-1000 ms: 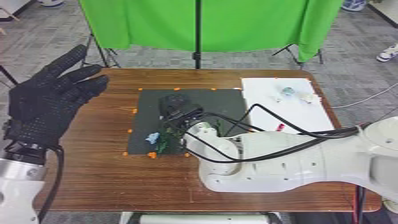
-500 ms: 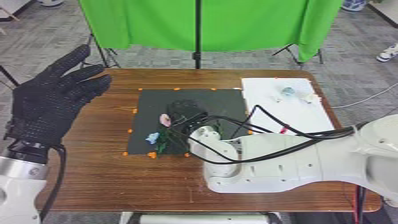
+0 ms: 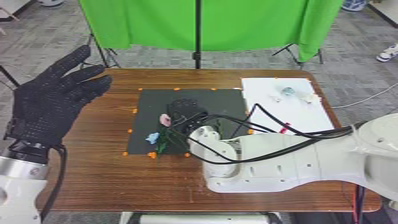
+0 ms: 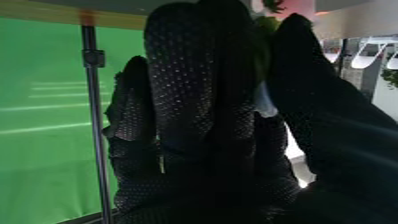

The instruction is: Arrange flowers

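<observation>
The right robot hand (image 3: 187, 107), fingers extended, is over a black mat (image 3: 153, 99), beside a pink flower (image 3: 165, 120); whether it grips anything cannot be told. The left robot hand (image 3: 55, 102) spreads open. In the right wrist view, greenery (image 4: 265, 25) and a pale piece (image 4: 264, 102) appear between thumb and fingers. The head view shows a blue flower (image 3: 153, 137) nearby; the pink bloom's long axis runs near to far.
</observation>
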`<state>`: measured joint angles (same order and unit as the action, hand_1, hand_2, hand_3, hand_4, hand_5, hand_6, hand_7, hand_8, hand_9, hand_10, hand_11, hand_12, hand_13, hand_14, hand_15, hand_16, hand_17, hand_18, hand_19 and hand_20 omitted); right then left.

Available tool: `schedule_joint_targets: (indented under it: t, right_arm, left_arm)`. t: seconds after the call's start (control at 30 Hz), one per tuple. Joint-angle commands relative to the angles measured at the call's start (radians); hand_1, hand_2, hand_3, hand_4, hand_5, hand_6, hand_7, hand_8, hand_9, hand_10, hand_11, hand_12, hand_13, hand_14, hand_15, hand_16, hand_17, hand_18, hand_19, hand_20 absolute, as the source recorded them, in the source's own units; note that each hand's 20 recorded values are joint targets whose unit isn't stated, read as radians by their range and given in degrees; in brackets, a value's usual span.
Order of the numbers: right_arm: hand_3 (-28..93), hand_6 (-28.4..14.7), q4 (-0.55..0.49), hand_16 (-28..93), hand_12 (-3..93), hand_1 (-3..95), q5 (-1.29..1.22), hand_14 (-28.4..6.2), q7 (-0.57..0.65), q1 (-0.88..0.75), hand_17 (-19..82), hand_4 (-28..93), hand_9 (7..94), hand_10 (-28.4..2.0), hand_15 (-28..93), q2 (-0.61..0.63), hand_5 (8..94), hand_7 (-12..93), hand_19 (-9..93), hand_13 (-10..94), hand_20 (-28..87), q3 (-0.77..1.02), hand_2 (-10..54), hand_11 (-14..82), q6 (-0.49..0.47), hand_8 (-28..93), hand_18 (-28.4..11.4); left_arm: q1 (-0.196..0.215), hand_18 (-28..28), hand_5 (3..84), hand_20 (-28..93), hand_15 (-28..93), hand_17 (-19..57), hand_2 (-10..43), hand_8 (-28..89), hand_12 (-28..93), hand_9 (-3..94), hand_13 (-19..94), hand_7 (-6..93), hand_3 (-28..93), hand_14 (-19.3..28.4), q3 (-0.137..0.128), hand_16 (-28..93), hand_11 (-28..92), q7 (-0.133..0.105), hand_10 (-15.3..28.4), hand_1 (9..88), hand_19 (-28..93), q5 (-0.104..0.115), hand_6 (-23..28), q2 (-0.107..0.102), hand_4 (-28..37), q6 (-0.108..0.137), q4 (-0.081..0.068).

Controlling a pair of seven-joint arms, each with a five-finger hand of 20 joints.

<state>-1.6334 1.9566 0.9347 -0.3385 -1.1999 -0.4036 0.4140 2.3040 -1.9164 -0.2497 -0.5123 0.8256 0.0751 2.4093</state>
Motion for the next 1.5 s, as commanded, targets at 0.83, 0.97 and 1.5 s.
schedule_joint_targets:
  t: [0.83,0.97,1.5]
  right_arm:
    - [70,1.7,-0.011,20,18.4,42.7,-0.024,-4.2,0.007,0.003,40,-28,86.5,-8.9,56,-0.008,62.2,14,93,82,14,0.021,-9.5,29.0,-0.083,-12,-19.0]
    - [71,1.4,-0.021,20,18.2,41.5,-0.015,-4.4,0.013,0.01,39,-28,86.3,-9.1,57,-0.008,61.6,14,93,82,15,0.019,-9.5,29.1,-0.077,-12,-19.3]
    - [70,0.7,-0.07,19,18.0,39.6,-0.007,-4.9,0.014,-0.008,39,-28,86.3,-9.4,57,0.043,61.1,13,93,82,14,0.074,-9.5,29.3,-0.076,-12,-19.8]
  left_arm:
    - [-0.004,28.4,33.1,41,44,-4.4,6.7,-11,11,31.0,24,16.0,76,28.4,0.007,-7,25,0.02,20.8,23.6,51,-0.004,8.0,0.008,-23.9,-0.008,-0.011]
    - [-0.005,28.4,33.1,41,44,-4.4,6.6,-11,11,31.0,24,16.0,76,28.4,0.005,-7,25,0.03,20.8,23.7,51,-0.004,8.0,0.012,-23.8,-0.008,-0.011]
    - [0.011,28.4,33.1,41,44,-4.4,6.6,-11,11,31.0,24,16.0,76,28.4,-0.012,-7,25,0.08,20.8,23.9,51,-0.005,8.0,0.042,-23.7,-0.004,-0.001]
